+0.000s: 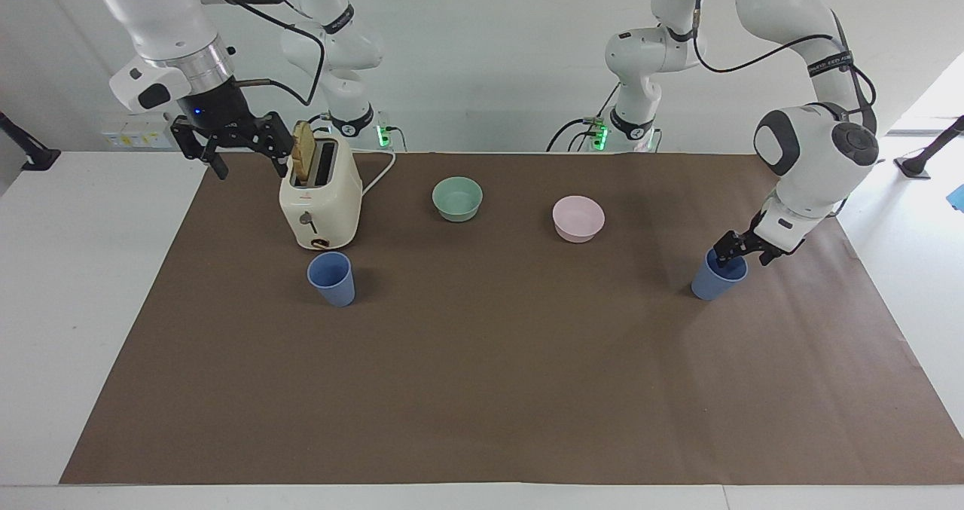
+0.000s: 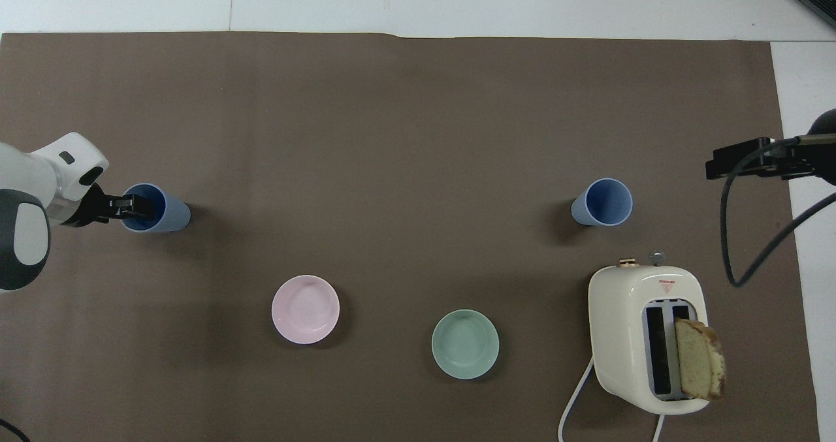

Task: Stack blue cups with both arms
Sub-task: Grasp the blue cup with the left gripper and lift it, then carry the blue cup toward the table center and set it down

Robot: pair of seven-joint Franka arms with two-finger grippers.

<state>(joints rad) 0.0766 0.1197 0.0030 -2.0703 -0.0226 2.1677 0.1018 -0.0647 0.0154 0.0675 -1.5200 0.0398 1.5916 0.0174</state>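
Note:
Two blue cups stand upright on the brown mat. One (image 1: pixel 712 284) is toward the left arm's end and also shows in the overhead view (image 2: pixel 173 215). The other (image 1: pixel 331 278) stands just beside the toaster, farther from the robots, also in the overhead view (image 2: pixel 602 202). My left gripper (image 1: pixel 742 258) is open and down at the first cup's rim. It straddles the cup's wall, with one finger inside, as the overhead view (image 2: pixel 130 205) shows. My right gripper (image 1: pixel 252 160) is open and empty, waiting in the air beside the toaster's top; it shows in the overhead view (image 2: pixel 738 160).
A cream toaster (image 1: pixel 320 201) with a bread slice in one slot stands toward the right arm's end, its cord trailing toward the robots. A green bowl (image 1: pixel 457 198) and a pink bowl (image 1: pixel 578 218) sit between the cups, nearer to the robots.

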